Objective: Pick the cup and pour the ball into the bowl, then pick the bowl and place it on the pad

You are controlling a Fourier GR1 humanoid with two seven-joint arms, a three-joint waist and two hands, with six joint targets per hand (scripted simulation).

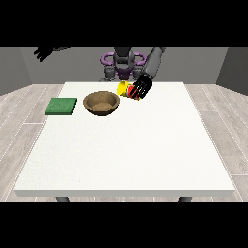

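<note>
A yellow cup (124, 88) is tilted on its side just right of the brown wooden bowl (101, 103), its mouth turned towards the bowl. The hand at the view's right (141, 87) has its fingers curled round the cup, and something red shows between the fingers. The ball itself is not clearly visible. A flat green pad (61, 106) lies on the table left of the bowl. The hand at the view's left (43, 52) hangs raised in the air beyond the table's far left corner, fingers spread.
The white table (126, 155) stretches broad and bare towards the camera. The robot's torso (123, 60) stands behind the far edge. Grey wooden floor surrounds the table.
</note>
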